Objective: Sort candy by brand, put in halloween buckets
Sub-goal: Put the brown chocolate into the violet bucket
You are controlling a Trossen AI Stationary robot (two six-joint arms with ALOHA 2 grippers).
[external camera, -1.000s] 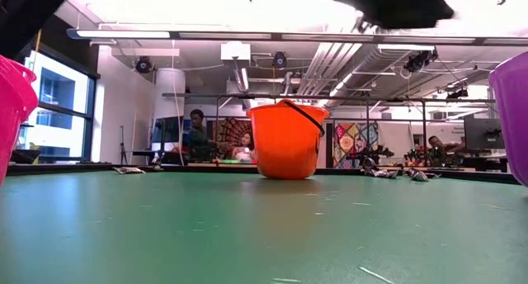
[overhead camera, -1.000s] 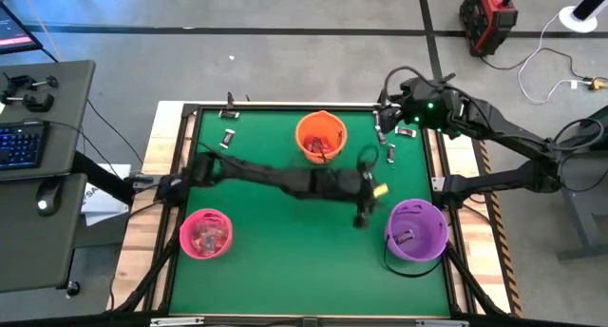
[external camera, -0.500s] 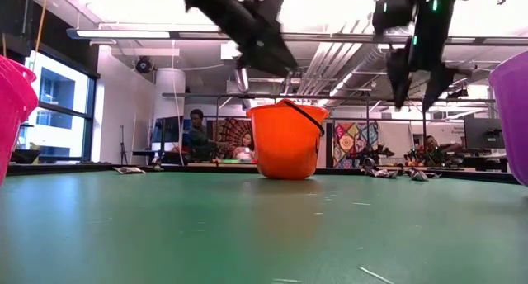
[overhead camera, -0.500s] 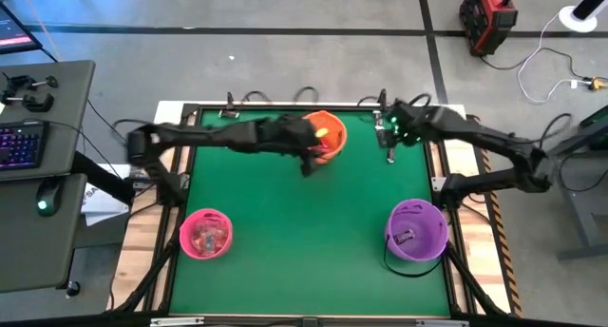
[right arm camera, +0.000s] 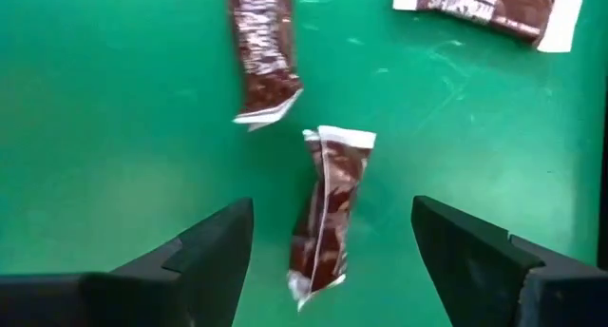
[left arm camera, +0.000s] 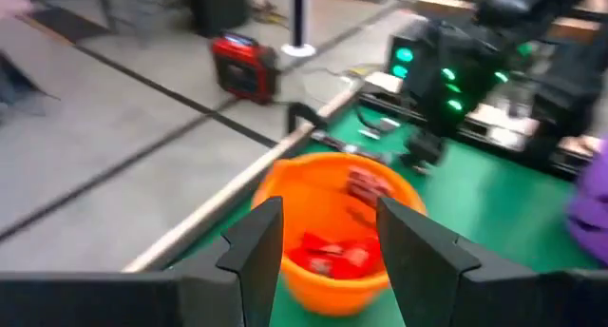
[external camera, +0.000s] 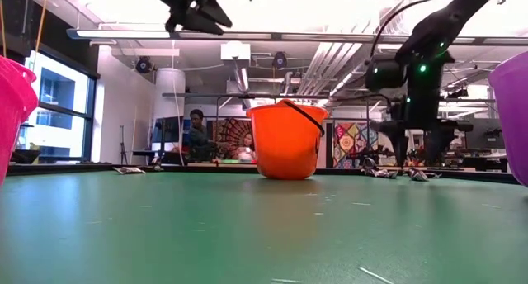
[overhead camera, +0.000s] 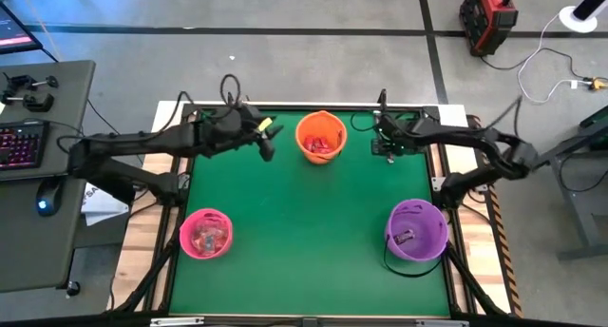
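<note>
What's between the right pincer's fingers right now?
In the right wrist view, one dark-wrapped candy lies on the green table in the gap of the open right pincer, not yet gripped.

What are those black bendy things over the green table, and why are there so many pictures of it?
They are two robot arms, each ending in a two-finger gripper. One camera looks straight down from above, one sits at table height, and one rides on each wrist.

On the green table stand three small round plastic buckets: an orange bucket, a pink bucket and a purple bucket. The orange one holds red-wrapped candy.

The left gripper hangs in the air beside the orange bucket, and nothing shows between its fingers. The right gripper is low over the table's far right corner, fingers wide open, right above a dark brown wrapped candy. Two more dark candies lie nearby. It holds nothing yet, but looks ready to pick that one up.
</note>
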